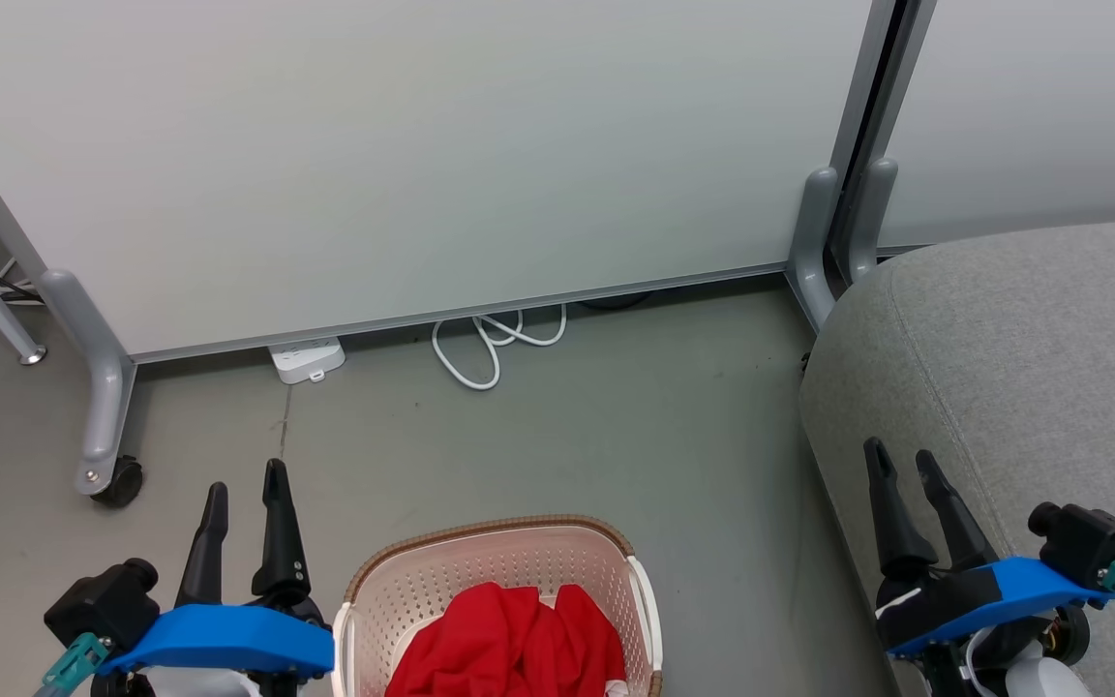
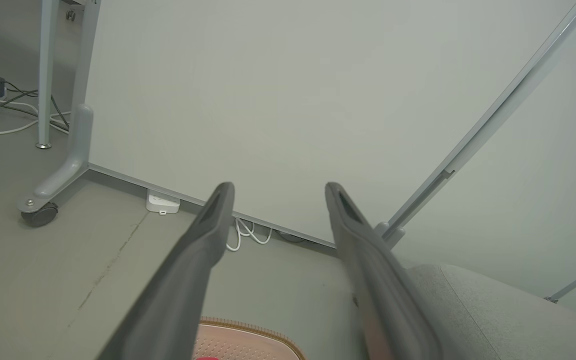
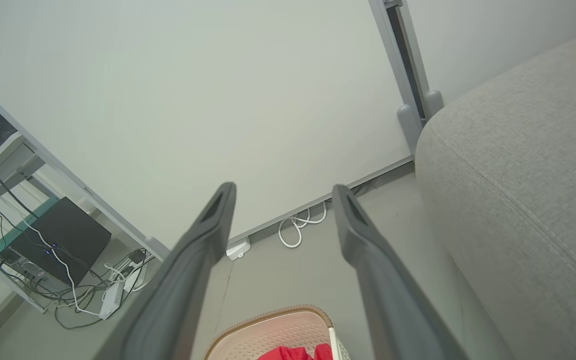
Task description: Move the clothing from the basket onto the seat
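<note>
1. Left gripper (image 1: pixel 246 479): the two dark fingers stand spread with a clear gap. Nothing is between them and they touch nothing. The tips point towards the partition panel (image 1: pixel 422 145).
2. Right gripper (image 1: pixel 899 452): the fingers are likewise parted and empty, and they aim the same way.
3. Basket (image 1: pixel 490 528): it stands on the floor (image 1: pixel 664 436) between the two grippers, just beside the left gripper on that gripper's right. It is well apart from the right gripper, on that gripper's left. In both wrist views its brown rim sits low between the fingers, below the tips.
4. Clothing (image 1: pixel 509 644): a red garment lies bunched inside the basket, against the wall nearest the robot. It is right of the left gripper and behind its fingertips. Neither gripper touches it. A small patch of white fabric shows at its lower right edge.
5. Seat (image 1: pixel 1032 368): the grey upholstered block runs ahead of and to the right of the right gripper, whose fingers show against the seat's rounded near-left edge. Contact between the two cannot be confirmed. The seat is well to the right of the left gripper, with the basket between them. No clothing is seen on the visible part.
6. Surroundings: a white power strip (image 1: pixel 306 360) and a looped white cable (image 1: pixel 490 344) lie at the panel's foot, ahead of both grippers. A castor (image 1: pixel 117 481) stands just left of the left gripper's fingers.
</note>
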{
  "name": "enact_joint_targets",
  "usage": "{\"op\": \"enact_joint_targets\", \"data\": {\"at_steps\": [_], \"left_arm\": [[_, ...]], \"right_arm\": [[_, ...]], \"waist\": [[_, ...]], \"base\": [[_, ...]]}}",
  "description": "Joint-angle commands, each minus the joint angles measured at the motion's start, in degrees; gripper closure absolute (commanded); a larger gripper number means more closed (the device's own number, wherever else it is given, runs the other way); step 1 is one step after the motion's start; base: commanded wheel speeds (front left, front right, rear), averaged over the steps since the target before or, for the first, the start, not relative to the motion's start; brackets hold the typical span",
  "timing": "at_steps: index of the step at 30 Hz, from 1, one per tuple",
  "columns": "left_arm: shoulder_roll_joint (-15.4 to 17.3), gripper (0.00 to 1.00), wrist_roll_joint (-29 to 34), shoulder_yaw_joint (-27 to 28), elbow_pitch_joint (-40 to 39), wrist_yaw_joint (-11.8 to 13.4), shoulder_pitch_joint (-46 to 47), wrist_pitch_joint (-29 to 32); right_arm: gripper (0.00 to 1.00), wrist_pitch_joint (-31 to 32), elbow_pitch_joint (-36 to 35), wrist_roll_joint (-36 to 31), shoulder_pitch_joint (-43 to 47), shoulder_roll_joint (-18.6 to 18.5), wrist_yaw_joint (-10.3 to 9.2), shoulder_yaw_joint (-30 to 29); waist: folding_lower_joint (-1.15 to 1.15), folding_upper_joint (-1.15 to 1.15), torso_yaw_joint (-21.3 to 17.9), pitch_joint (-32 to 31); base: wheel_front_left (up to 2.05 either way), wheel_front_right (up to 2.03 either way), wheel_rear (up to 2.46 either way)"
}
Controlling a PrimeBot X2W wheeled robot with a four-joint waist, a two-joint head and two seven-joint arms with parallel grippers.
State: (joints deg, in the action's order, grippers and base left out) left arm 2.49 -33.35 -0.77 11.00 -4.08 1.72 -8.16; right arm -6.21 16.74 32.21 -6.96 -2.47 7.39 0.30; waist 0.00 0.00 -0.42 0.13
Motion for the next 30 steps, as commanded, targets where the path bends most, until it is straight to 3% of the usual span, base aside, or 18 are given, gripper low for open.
{"op": "enact_joint_targets", "data": {"at_steps": [1, 30], "left_arm": [[0.4, 0.0, 1.8, -0.3, -0.2, -0.3, 0.3, -0.6], [0.5, 0.0, 12.1, -1.6, 3.8, 1.2, 0.4, -4.4]], "right_arm": [[0.0, -0.5, -0.7, -2.0, -1.4, -0.4, 0.11, 0.2], [0.0, -3.6, 0.0, -16.6, -2.0, -0.5, 0.13, 1.5]], "waist": [[0.0, 0.0, 0.0, 0.0], [0.0, 0.0, -0.5, -0.4]], "base": [[0.0, 0.0, 0.0], [0.0, 0.0, 0.0]]}}
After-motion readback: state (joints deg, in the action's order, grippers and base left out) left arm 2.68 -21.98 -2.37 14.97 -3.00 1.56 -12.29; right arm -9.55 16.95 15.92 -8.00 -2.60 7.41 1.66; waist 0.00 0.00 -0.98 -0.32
